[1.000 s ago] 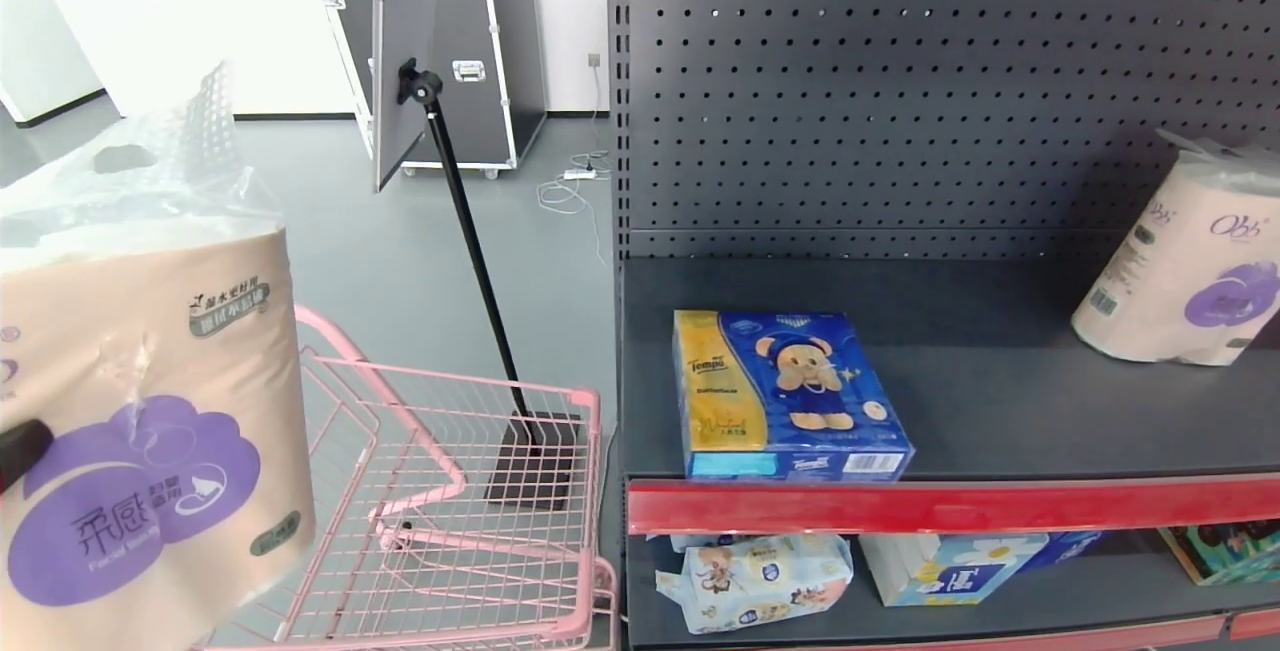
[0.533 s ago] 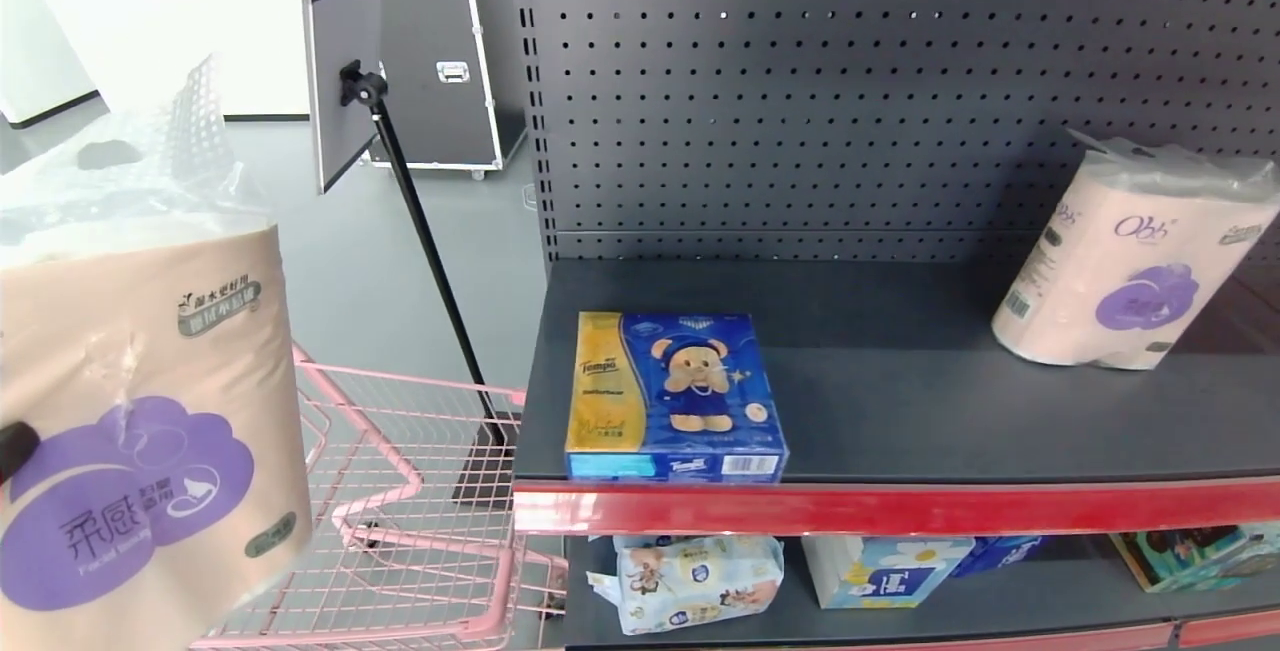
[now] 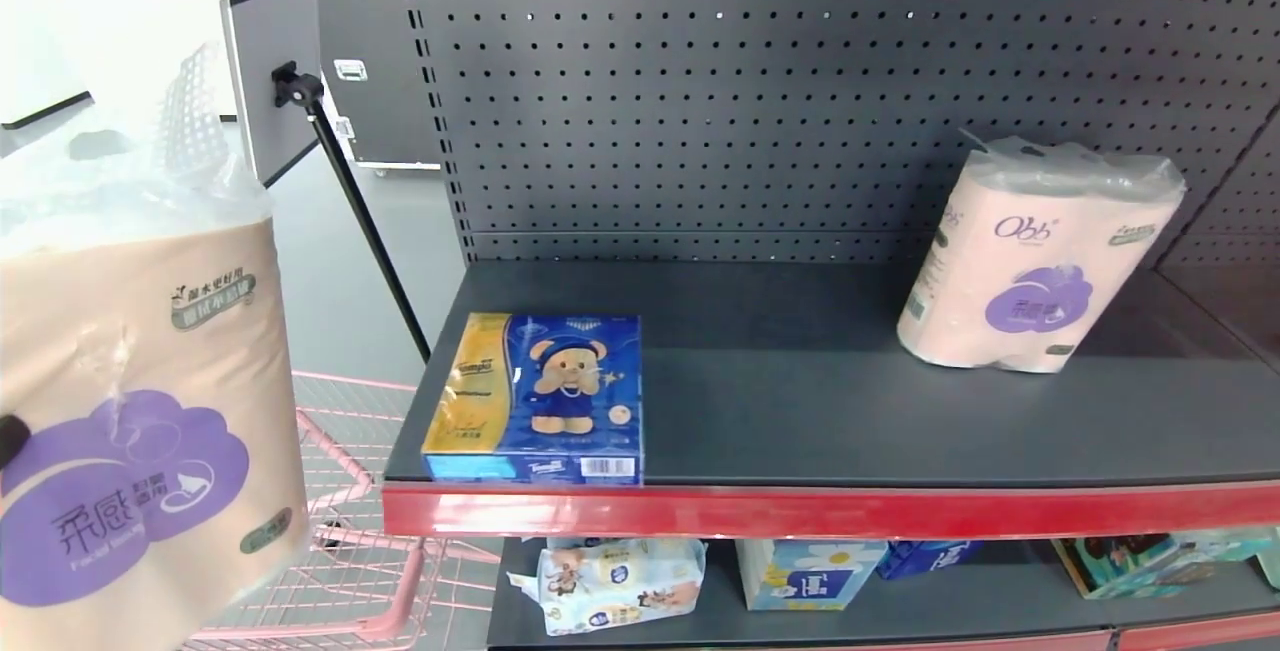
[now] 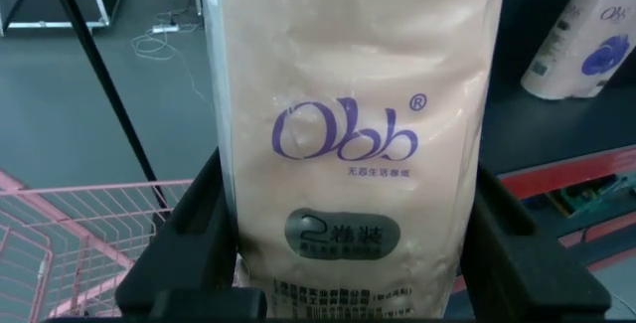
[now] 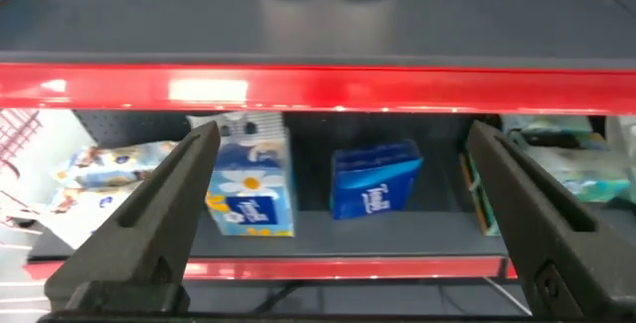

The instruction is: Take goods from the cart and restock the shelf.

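My left gripper (image 4: 348, 234) is shut on a beige pack of toilet rolls (image 3: 130, 411) with a purple cloud print, held up at the left above the pink cart (image 3: 370, 571). In the left wrist view its black fingers (image 4: 184, 243) clamp both sides of the pack (image 4: 348, 114). The dark shelf (image 3: 850, 401) with a red front strip holds a blue tissue box (image 3: 540, 396) near its left front and a matching toilet roll pack (image 3: 1030, 266) at the right back. My right gripper (image 5: 338, 214) is open, with nothing between its fingers, facing the red strip (image 5: 318, 84) and the lower shelf.
A black pegboard (image 3: 800, 81) backs the shelf. The lower shelf holds a wipes pack (image 3: 600, 586), a tissue box (image 3: 805, 571) and more goods (image 3: 1130, 556). A black stand with a panel (image 3: 290, 91) rises behind the cart. Shelf space between box and rolls is bare.
The head camera has swung right, so the shelf and cart slid left in view. The toilet roll pack stays held in my left gripper at the same spot in view.
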Motion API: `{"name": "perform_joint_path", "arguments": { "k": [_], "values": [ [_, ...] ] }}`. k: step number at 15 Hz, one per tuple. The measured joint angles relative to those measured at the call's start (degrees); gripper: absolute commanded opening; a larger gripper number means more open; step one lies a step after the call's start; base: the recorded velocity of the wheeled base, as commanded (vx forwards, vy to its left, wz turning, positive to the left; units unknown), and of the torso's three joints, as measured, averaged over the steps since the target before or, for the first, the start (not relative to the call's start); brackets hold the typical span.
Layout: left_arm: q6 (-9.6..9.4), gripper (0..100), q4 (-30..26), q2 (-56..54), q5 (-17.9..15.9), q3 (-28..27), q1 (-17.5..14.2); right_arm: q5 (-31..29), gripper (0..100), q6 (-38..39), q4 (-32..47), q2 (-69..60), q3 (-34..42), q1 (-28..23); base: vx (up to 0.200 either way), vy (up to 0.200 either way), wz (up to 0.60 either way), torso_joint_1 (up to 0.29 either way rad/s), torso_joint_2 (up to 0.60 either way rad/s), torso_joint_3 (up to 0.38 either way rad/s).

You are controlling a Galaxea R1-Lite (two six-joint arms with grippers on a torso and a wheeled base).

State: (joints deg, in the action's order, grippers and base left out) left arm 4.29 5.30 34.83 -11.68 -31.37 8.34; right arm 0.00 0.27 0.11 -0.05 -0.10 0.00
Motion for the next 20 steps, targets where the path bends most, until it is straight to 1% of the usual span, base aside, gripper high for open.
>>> {"name": "perform_joint_path", "arguments": {
  "k": [6, 11, 20],
  "values": [
    [0.00, 0, 0.5, 0.0, -0.2, -0.4, 0.0, 0.0, 100, 0.0, 0.0, 0.0, 0.0, 0.0, 0.000, -0.200, 0.00, 0.002, 0.00, -0.002],
    [0.00, 0, 0.5, 0.2, -0.5, -1.7, 0.1, 0.0, 100, 0.0, 0.0, 0.0, 0.0, 0.0, 0.000, -0.200, 0.00, 0.001, 0.00, 0.001],
    [-0.05, 0, 0.5, 0.3, -0.4, -1.6, 0.1, 0.2, 100, 0.0, 0.0, 0.0, 0.0, 0.0, 0.000, -0.200, 0.00, 0.005, 0.00, 0.000]
  ]
}}
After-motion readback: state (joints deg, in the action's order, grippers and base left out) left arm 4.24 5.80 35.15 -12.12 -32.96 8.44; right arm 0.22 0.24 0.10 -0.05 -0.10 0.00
